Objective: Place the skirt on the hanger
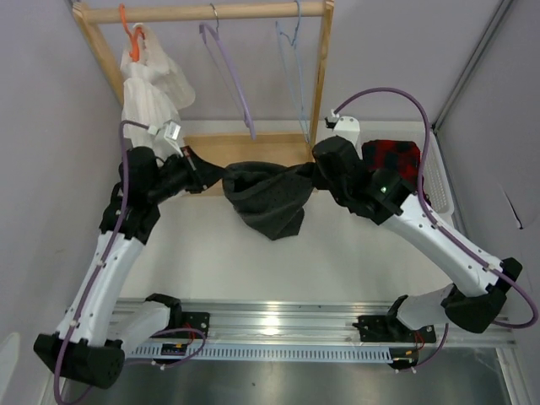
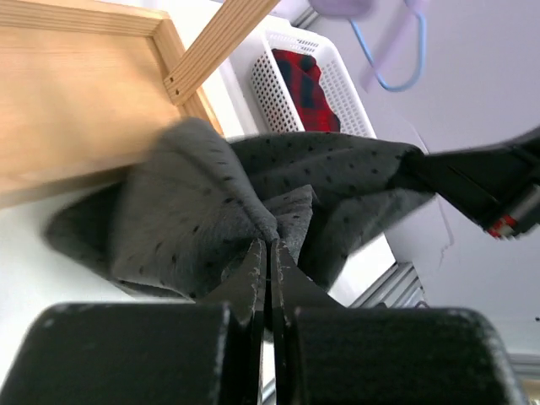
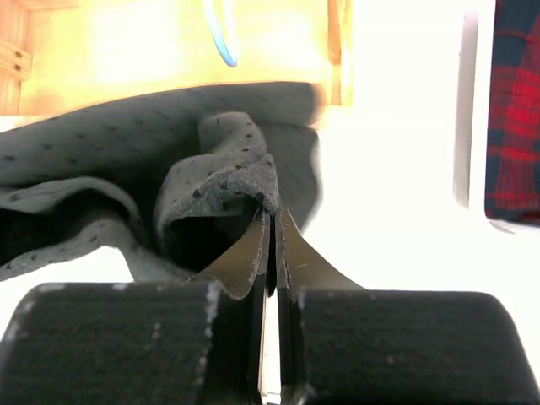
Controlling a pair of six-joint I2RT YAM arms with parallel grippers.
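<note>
You had the skirt [image 1: 268,198] strung between the two arms, lifted over the counter [image 1: 211,253] just in front of the wooden rack's base board [image 1: 253,145]. The left hand [image 2: 270,249] was pinched fully shut on a bunched fold at the skirt's left end. In the left wrist view its two fingers met with a ridge of dotted grey cloth caught at their tips. The right hand [image 3: 272,221] was clamped just as tight on the other end, with a rolled fold of the fabric sitting at its fingertips. Between the two grips the cloth sagged, and a loose lobe hung from the middle toward the counter. I could not tell whether it touched the surface.

The light-blue hanger [image 1: 297,76] hung by its hook from the wooden rail [image 1: 211,12] at the top of the rack. It was behind the skirt and apart from it, nearer your right hand than your left. To its left on the same rail hung a lilac hanger [image 1: 229,76]. Farther left was an orange hanger [image 1: 128,32] carrying a white garment [image 1: 152,89]. A red-and-black plaid cloth [image 1: 392,158] lay in a white basket [image 1: 434,186] at the right side of the counter, just beyond the right arm.
</note>
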